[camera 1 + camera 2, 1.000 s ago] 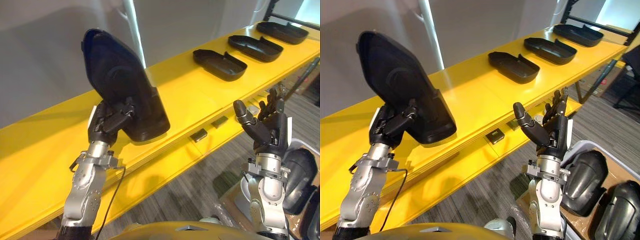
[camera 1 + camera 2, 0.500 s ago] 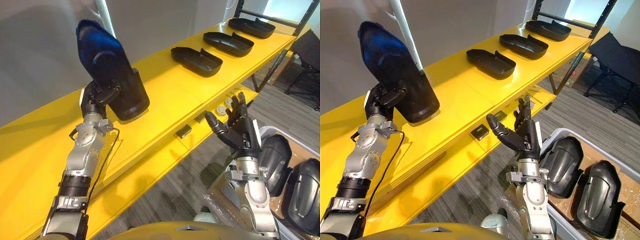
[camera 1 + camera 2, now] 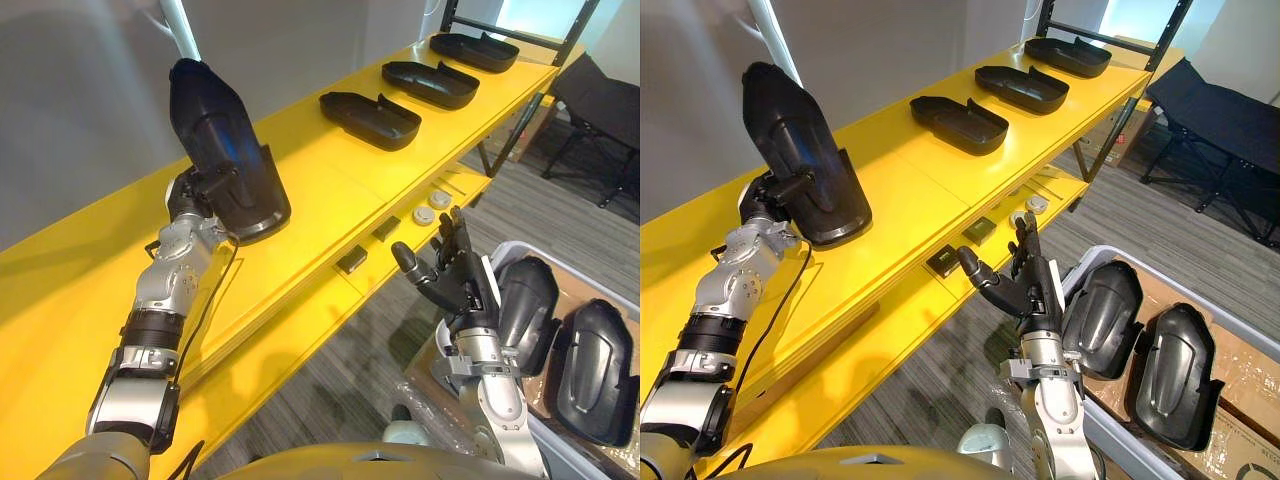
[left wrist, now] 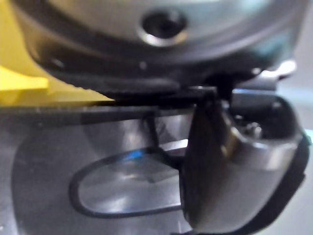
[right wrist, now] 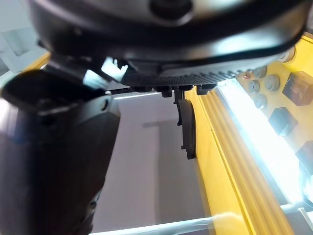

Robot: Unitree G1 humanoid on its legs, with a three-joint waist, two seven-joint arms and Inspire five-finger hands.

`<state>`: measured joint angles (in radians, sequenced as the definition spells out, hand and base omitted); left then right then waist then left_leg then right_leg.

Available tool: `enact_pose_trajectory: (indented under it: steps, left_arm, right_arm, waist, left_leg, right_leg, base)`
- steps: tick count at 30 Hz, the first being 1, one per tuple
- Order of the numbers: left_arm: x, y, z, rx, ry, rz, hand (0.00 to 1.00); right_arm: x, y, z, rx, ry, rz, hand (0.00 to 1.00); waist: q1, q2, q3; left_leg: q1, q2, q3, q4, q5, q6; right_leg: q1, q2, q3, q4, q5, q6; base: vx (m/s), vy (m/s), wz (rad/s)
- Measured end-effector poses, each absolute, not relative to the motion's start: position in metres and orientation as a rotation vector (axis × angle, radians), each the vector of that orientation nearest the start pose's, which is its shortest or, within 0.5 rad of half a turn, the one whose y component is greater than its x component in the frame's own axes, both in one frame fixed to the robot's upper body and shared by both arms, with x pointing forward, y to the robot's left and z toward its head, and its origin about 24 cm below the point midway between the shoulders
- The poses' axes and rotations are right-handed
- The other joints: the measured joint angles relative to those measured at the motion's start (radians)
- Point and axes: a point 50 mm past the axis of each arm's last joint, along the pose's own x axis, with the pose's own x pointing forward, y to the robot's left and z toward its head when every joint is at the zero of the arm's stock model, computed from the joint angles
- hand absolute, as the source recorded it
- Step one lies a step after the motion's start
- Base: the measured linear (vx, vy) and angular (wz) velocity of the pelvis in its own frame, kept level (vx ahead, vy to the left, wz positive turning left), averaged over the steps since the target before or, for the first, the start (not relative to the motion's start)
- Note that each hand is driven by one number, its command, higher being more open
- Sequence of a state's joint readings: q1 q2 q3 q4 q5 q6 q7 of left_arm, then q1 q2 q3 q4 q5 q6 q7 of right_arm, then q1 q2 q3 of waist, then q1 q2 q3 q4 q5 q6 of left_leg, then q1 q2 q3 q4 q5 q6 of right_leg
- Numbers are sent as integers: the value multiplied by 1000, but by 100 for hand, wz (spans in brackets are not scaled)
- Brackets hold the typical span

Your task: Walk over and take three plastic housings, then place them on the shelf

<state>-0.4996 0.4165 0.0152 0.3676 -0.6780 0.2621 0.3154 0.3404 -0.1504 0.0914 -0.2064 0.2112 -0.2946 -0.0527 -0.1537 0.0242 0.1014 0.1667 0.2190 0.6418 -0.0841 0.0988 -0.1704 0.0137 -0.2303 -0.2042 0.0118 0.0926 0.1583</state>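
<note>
1. Now, the left hand (image 3: 203, 192) was raised over the yellow shelf (image 3: 330, 195), its fingers clenched round the left side edge of the held housing (image 3: 222, 135), a black plastic one.
2. It stood tilted, narrow end up and wide end down at the shelf top. Whether it touched the shelf, I could not tell.
3. Three more lay flat, hollow side up, in a row further to the right on the shelf: near housing (image 3: 368, 118), middle housing (image 3: 430, 83), far housing (image 3: 474, 50). All were well apart from the held one.
4. The right hand (image 3: 452, 287) was up over the floor, btw. the shelf and a grey bin (image 3: 1106, 436), fingers released and spread, w/ nothing in them.
5. In the bin, hollow side up, the inner housing (image 3: 525, 305) lay just beside the outer housing (image 3: 595, 370).
6. On the lower ledge of the shelf sat small black blocks (image 3: 351, 262) and round discs (image 3: 430, 205).
</note>
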Motion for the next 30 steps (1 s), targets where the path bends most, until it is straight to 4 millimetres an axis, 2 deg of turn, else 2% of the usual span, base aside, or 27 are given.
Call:
enact_pose_trajectory:
  steps: [2,5,10,18,23,30]
  left_arm:
    - [343,231,93,-284,189,276,100]
    - [341,230,73,-325,295,283,100]
    - [341,230,74,-349,289,301,100]
    - [341,228,71,-364,262,343,100]
    - [341,230,71,-293,241,393,100]
    - [339,243,71,11,281,448,100]
  right_arm:
    - [183,-173,46,87,-155,-44,100]
    - [183,-171,46,92,-151,-45,100]
    - [184,-166,45,104,-140,-41,100]
    - [184,-167,43,105,-124,-83,100]
    - [184,-168,44,106,-127,-94,100]
    - [188,-166,48,110,-145,-82,100]
  waist:
    - [-1,0,0]
    - [-9,-3,2]
    - [-9,-5,3]
    - [-9,-7,4]
    - [-9,-7,6]
    - [-5,-7,7]
  left_leg:
    - [0,2,0,0,1,0]
    - [0,3,0,0,3,0]
    - [0,4,0,0,6,1]
    - [0,4,1,0,9,2]
    - [0,4,1,0,9,2]
    - [0,4,0,-1,10,2]
  right_leg:
    - [0,2,0,0,0,0]
    - [0,3,1,0,0,-1]
    - [0,5,2,0,2,-2]
    - [0,6,3,-1,4,-1]
    - [0,6,3,-1,5,-1]
    - [0,6,4,-2,5,-1]
  base:
    - [0,0,0]
    - [0,0,0]
    - [0,0,0]
    - [0,0,0]
    - [0,0,0]
    - [0,0,0]
